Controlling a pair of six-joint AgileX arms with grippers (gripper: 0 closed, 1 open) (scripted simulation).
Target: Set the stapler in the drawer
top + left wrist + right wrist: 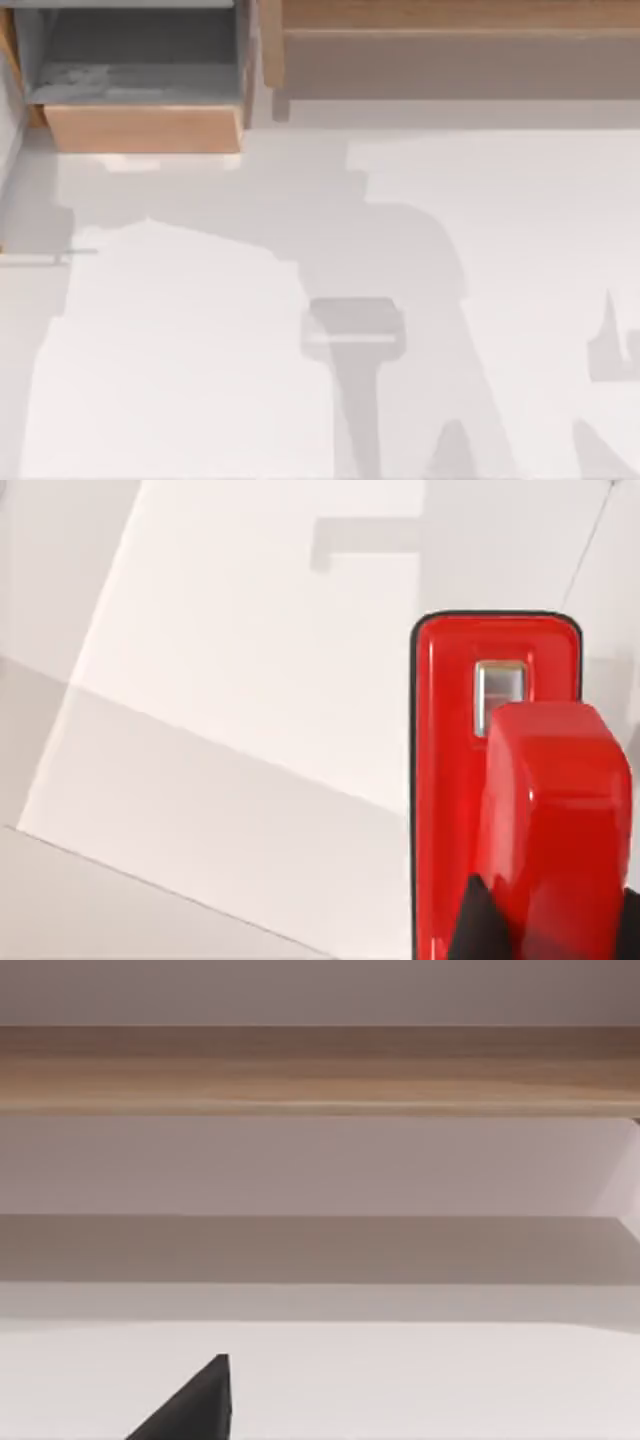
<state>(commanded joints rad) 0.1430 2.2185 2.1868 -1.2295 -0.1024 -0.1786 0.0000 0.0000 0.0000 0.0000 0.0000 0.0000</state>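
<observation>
The left gripper [550, 925] grips the red stapler [495, 780] between its dark fingers [480, 925], above the white table [250, 730].

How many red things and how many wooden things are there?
Red: 1, the stapler, held in the left claw.
Wooden: 2, the drawer with its tan front, and the long ledge beside it.
Total: 3.
</observation>
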